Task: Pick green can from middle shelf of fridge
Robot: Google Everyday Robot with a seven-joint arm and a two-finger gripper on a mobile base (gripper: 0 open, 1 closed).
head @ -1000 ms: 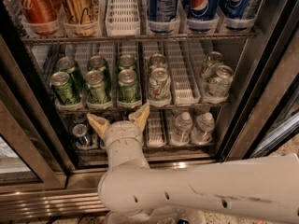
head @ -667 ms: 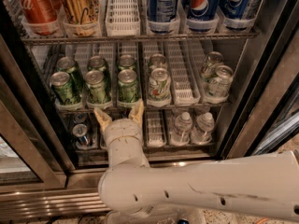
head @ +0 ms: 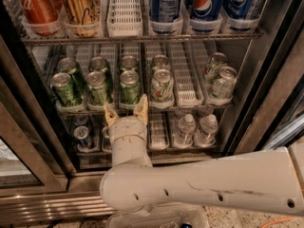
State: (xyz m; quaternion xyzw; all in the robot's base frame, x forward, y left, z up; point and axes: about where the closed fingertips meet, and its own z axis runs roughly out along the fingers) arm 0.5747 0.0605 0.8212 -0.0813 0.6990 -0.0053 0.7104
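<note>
The fridge [head: 33, 201] stands open in front of me. Its middle shelf [head: 183, 80] is a wire rack with white lane trays. Three lanes of dark green cans line its left part; the front ones are at the left [head: 65, 90], the middle [head: 98, 88] and the right [head: 129, 87]. My gripper [head: 126, 108] is open. Its two tan fingertips [head: 141, 104] point up at the shelf's front edge, just below and in front of the right-hand green can, and do not touch it. It holds nothing.
Paler white-and-green cans [head: 162, 85] fill the lane right of the green ones. Silver-white cans [head: 223, 82] stand at the far right. Red, gold and blue Pepsi cans [head: 205, 4] are on the rack above. Small bottles [head: 186, 126] and a silver can [head: 81, 137] are below. My white arm [head: 199, 186] crosses the foreground.
My gripper has moved a little up and right, near the front edge of the middle shelf. The cans have not moved.
</note>
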